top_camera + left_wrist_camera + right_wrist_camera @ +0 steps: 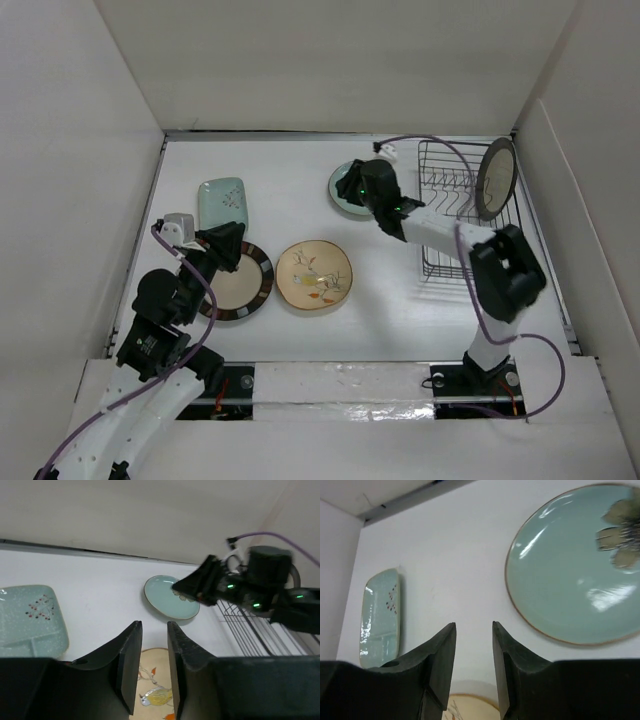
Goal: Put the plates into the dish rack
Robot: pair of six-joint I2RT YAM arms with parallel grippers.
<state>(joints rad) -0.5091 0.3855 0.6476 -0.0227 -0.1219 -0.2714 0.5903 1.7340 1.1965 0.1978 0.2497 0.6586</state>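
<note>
The black wire dish rack (450,215) stands at the back right, with the cream brown-rimmed plate (495,178) upright at its right end. The teal round plate (343,192) lies left of the rack. My right gripper (354,186) hovers over it, open and empty. In the right wrist view the gripper (474,625) is left of the teal plate (570,570). The pale-green squarish plate (222,200), the striped-rim plate (245,285) and the yellowish floral plate (314,275) lie flat. My left gripper (236,250) is over the striped-rim plate, slightly open and empty (154,625).
White walls enclose the table on the left, back and right. The left wrist view shows the floral plate (152,685) between my fingers, the teal plate (165,597) beyond, and the rack's wires (250,630) at right. A purple cable arcs over the rack (440,140).
</note>
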